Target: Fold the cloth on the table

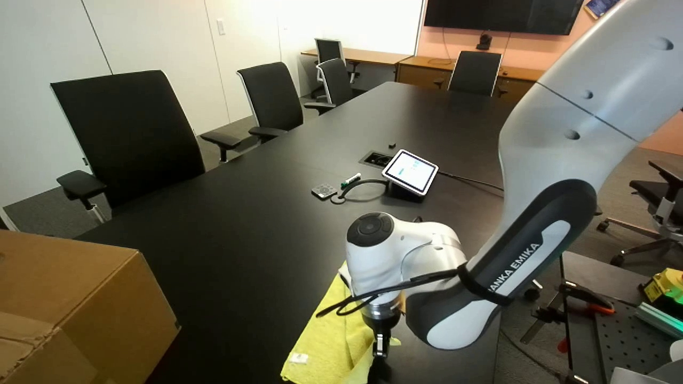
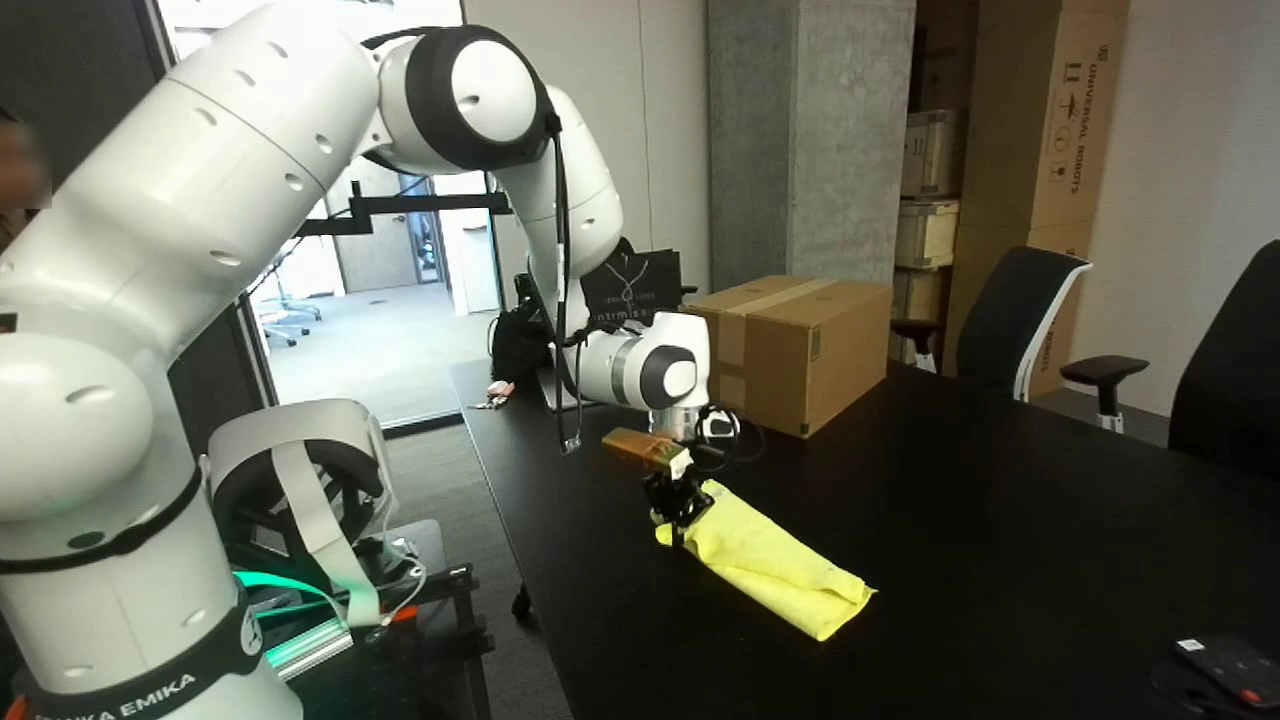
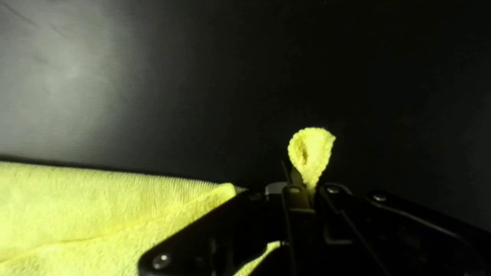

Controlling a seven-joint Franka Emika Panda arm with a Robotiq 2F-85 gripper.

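Exterior views face roughly opposite ways along tabletop [image 1: 240, 256]. In exterior view, set high and angled down, box [image 1: 117, 312] stands close, wall screen [image 1: 496, 16] far off. In exterior view, arm [image 2: 200, 200] looms near at left, concrete pillar [image 2: 850, 150] in background. Shared by both: box, arm, cloth [image 2: 770, 560]. Wrist view: close, facing down onto tabletop, end effector [image 3: 311, 191] along bottom edge.
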